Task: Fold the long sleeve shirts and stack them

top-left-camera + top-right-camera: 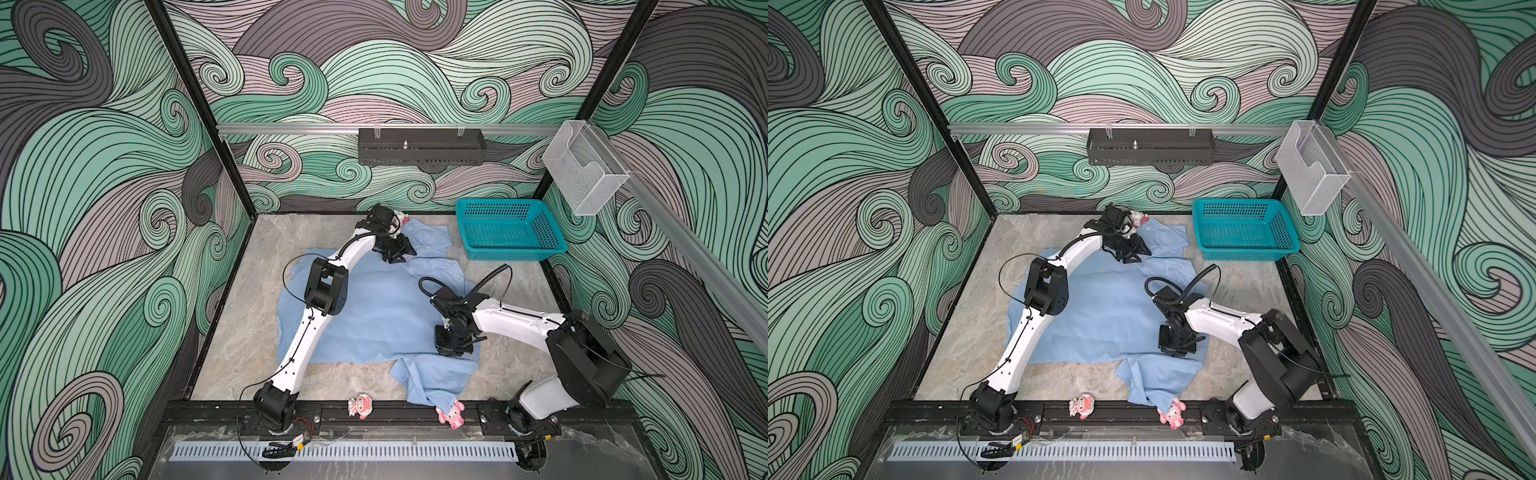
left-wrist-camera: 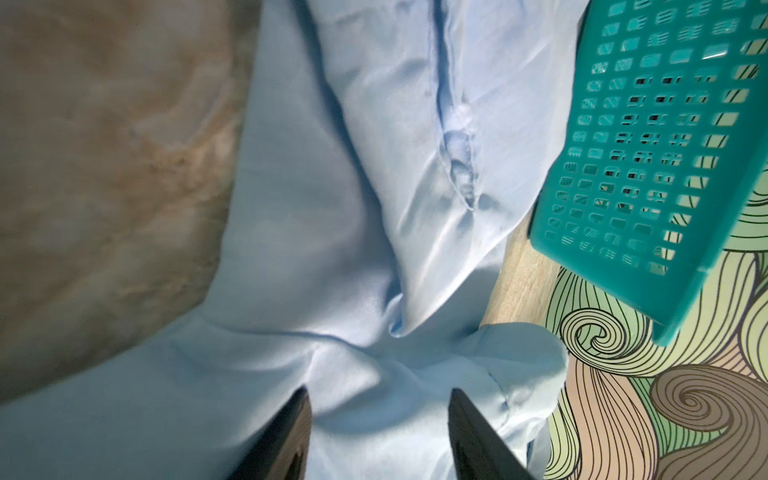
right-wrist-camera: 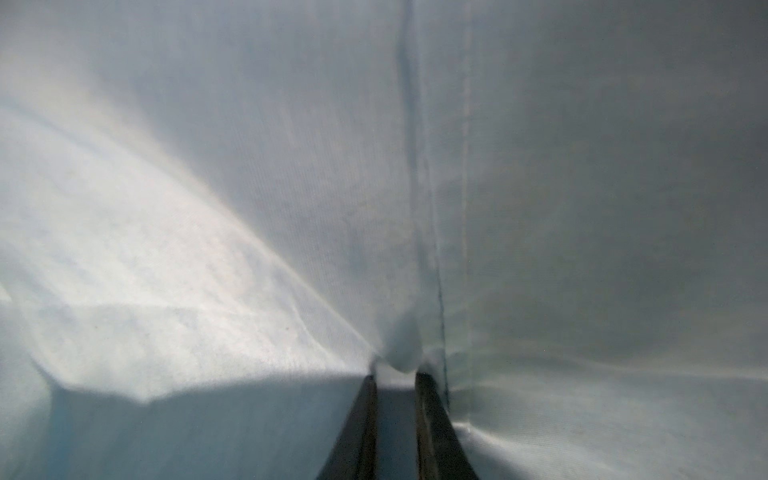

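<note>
On the grey marbled table: 1 light blue shirt spread out but rumpled, with both arms down on it.

Detail: the left gripper sits over the far sleeve area, near the teal basket. In the left wrist view its 2 fingers stand apart above the cloth with nothing pinched. The right gripper is pressed onto the shirt's near-right part. In the right wrist view its fingers are nearly together, nipping a small pucker of fabric at the tips (a stitched seam runs just beside it). The near sleeve trails to the front rail, its cuff touching 1 pink toy. A 2nd pink toy lies apart from the cloth.
</note>
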